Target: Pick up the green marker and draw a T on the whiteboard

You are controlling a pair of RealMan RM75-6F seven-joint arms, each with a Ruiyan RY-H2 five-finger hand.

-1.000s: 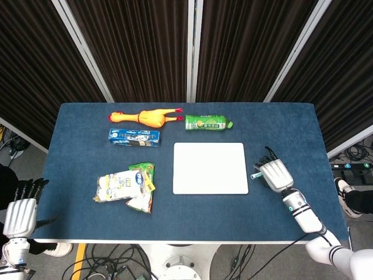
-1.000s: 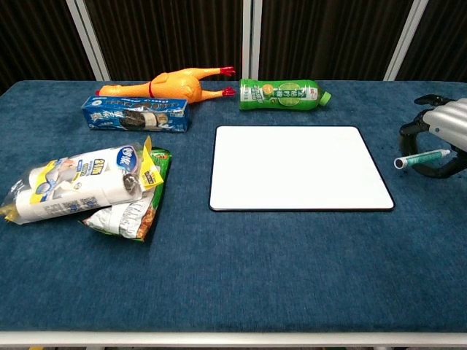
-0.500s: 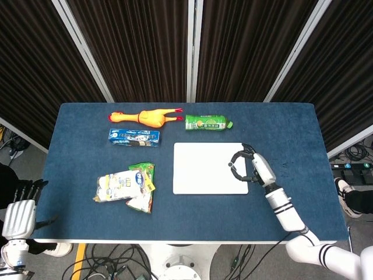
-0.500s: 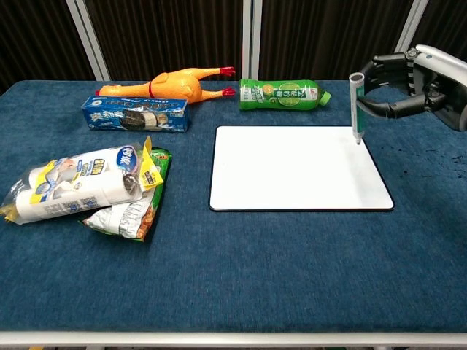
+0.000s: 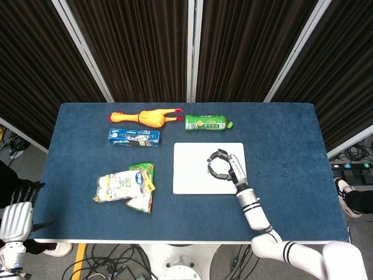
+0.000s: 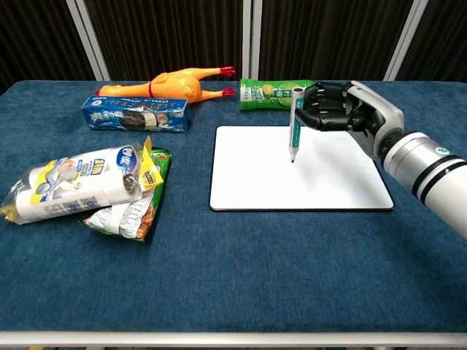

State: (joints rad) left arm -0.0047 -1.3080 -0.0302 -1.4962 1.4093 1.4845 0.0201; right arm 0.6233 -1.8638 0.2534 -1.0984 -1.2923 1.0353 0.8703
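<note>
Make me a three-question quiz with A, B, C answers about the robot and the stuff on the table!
1. Where is the rubber chicken?
A. At the table's far side, behind the cookie box
B. On the whiteboard
C. In a hand

2. What colour is the bottle?
A. Red
B. Green
C. Blue

3. What does the right hand hold?
A. Nothing
B. The bottle
C. The green marker

Answers:
1 A, it lies near the far edge.
2 B, its label and cap are green.
3 C, the marker stands upright over the whiteboard.
</note>
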